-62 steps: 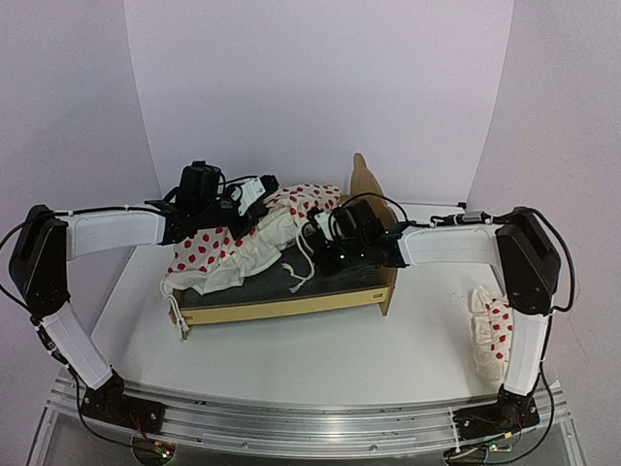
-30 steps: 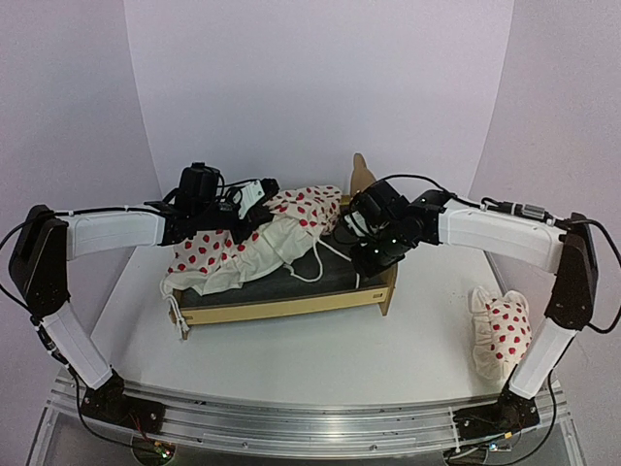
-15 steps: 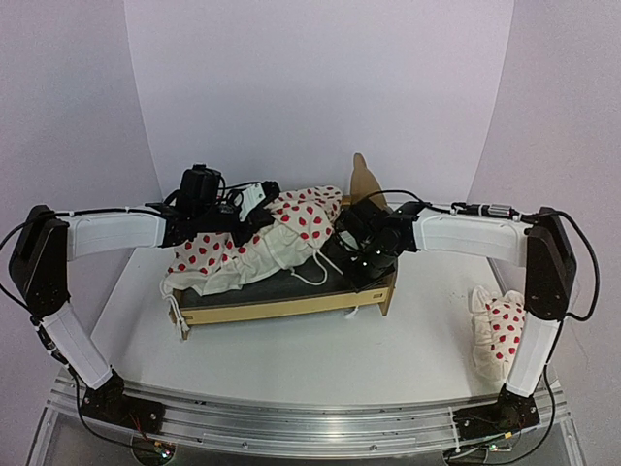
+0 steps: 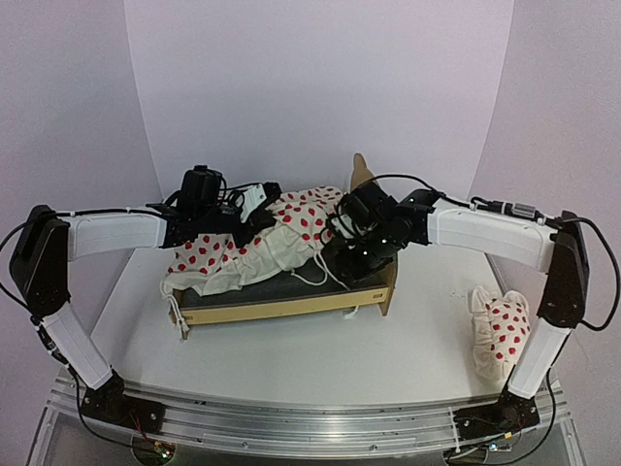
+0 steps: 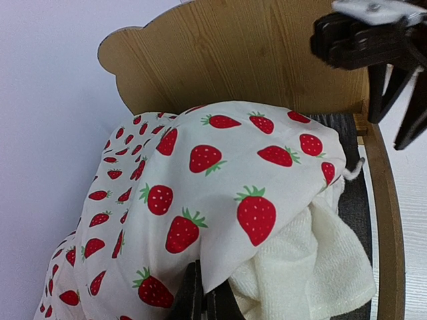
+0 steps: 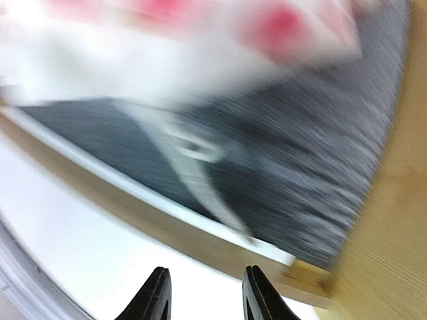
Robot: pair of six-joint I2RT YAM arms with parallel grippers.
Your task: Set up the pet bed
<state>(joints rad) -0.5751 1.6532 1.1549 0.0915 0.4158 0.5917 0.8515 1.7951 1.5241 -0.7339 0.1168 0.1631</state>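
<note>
Right gripper (image 6: 205, 270), parted and empty, hovers at the 3 o'clock end of the pet bed (image 4: 281, 309); left gripper (image 5: 207, 301) pinches the strawberry duvet (image 5: 220, 180).

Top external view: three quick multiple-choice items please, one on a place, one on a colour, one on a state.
1. Where is the small strawberry-print ruffled pillow?
A) on the table, right of the bed
B) on the bed's base
C) in a pincer

2. What colour is the fabric base of the light plywood pet bed?
A) red
B) dark grey
C) blue

3. What is the left pincer doing?
A) hanging open
B) shut on the pillow
C) shut on the white strawberry-print duvet

Key: 1 A, it lies apart from the bed; 2 B, grey shows beside the duvet; 3 C, cloth is pinched in it.
</note>
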